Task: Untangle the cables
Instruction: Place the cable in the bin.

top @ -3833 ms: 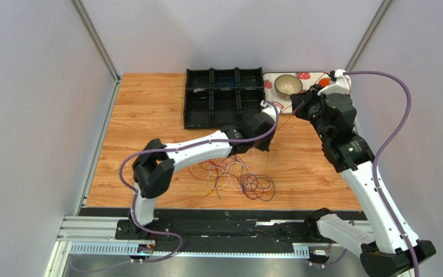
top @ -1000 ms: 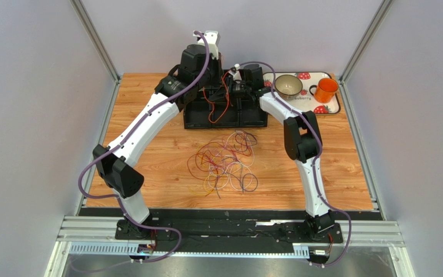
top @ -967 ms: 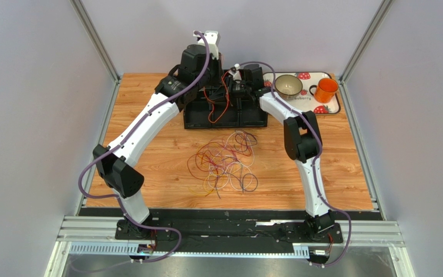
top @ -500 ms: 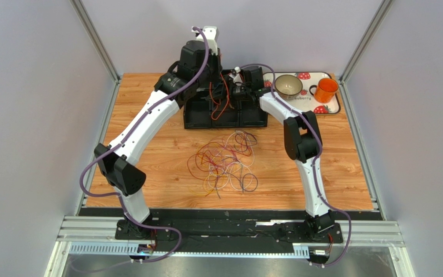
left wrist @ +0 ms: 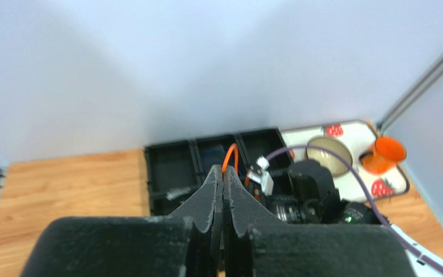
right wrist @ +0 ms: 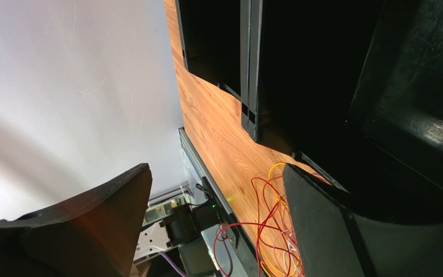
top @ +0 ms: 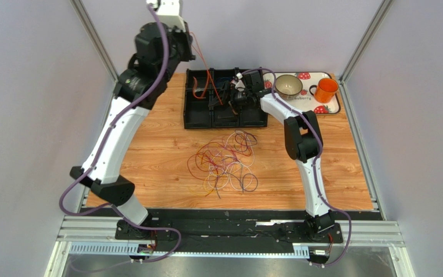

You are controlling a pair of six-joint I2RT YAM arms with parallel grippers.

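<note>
— Wooden desk; tangled cables at its middle; left gripper pinched shut on an orange cable, held high above the far-edge tray; right gripper gaping wide, empty.
— Its tail hangs into the tray; a snag on the dividers could drag the tray or break the grip.

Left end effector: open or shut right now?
Shut on the thin orange cable: the left end effector is pinched closed in the wrist view, with the cable emerging at its tip.
</note>
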